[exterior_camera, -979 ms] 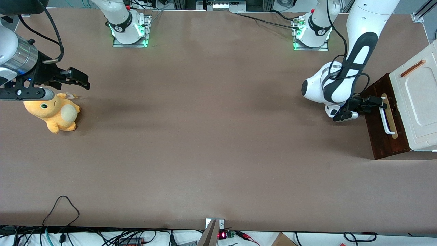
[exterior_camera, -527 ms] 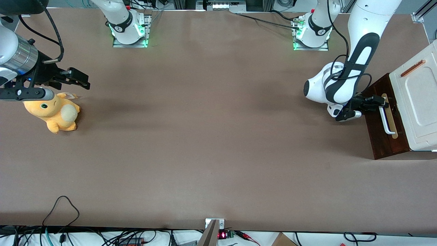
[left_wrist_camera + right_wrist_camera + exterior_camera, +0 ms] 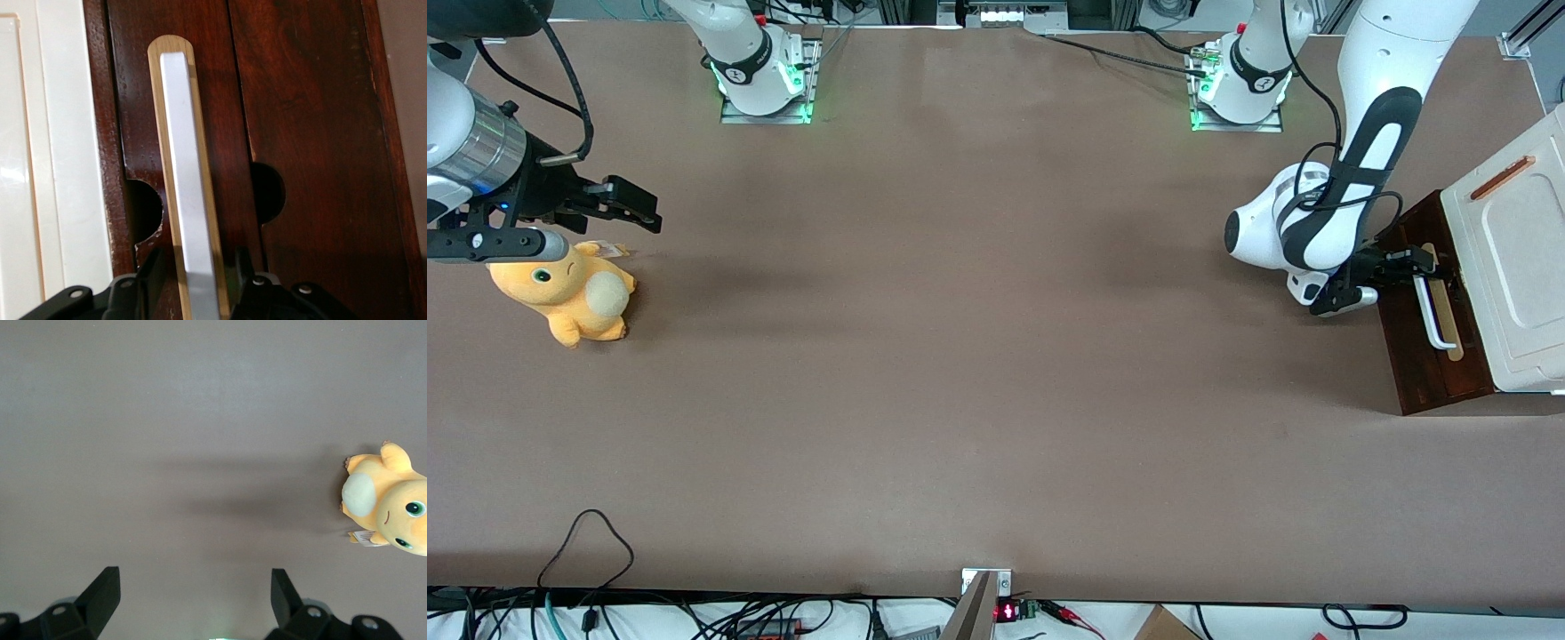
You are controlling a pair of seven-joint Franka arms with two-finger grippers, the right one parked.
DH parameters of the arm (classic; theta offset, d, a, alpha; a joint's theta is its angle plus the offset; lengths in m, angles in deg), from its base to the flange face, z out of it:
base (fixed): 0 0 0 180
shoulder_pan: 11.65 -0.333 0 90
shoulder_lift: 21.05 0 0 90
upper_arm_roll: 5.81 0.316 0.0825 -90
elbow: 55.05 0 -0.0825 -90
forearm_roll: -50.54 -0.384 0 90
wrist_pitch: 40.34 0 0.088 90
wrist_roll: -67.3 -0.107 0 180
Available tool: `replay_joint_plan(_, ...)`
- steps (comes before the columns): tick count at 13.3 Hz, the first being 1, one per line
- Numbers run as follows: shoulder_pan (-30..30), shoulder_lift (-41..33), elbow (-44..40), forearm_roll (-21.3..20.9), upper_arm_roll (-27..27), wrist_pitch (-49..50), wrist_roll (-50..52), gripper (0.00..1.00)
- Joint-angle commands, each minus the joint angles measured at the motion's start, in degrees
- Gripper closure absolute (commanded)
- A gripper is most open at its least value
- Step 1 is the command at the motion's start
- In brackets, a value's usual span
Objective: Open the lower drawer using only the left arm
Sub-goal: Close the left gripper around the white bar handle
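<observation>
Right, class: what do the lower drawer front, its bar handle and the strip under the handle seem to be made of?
Lower drawer: dark stained wood, glossy; grain shows. Bar handle: smooth, white, probably painted metal or plastic. Strip: pale wood, matte. The left gripper has a finger each side of the handle, apparently not yet closed.

Orange plush toy (image 3: 565, 293) lies on the brown table (image 3: 960, 356) away from a cream-white panel (image 3: 1507, 258)

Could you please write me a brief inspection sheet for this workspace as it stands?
Surface: brown table, flat.
Job's things: lower drawer, dark wood, white bar handle; not visibly pulled out.
Clutter: yellow plush toy toward the parked arm's end.
Grippers: left arm's gripper half open, a finger on either side of the handle.
Cables: black cable loops onto the table edge nearest the camera.
Surroundings: cream-white panel above the drawer.
</observation>
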Motion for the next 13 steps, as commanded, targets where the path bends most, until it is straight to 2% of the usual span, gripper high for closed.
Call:
replay_joint_plan(1, -0.1, 0.2, 0.2, -2.0, 0.0, 0.4, 1.1, 0.52)
replay_joint_plan(6, 0.1, 0.8, -0.2, -3.0, 0.0, -0.1, 1.5, 0.53)
replay_joint_plan(12, 0.1, 2.2, -0.2, -4.8, 0.2, -0.2, 3.6, 0.59)
replay_joint_plan(13, 0.1, 2.2, -0.2, -4.8, 0.2, -0.2, 3.6, 0.63)
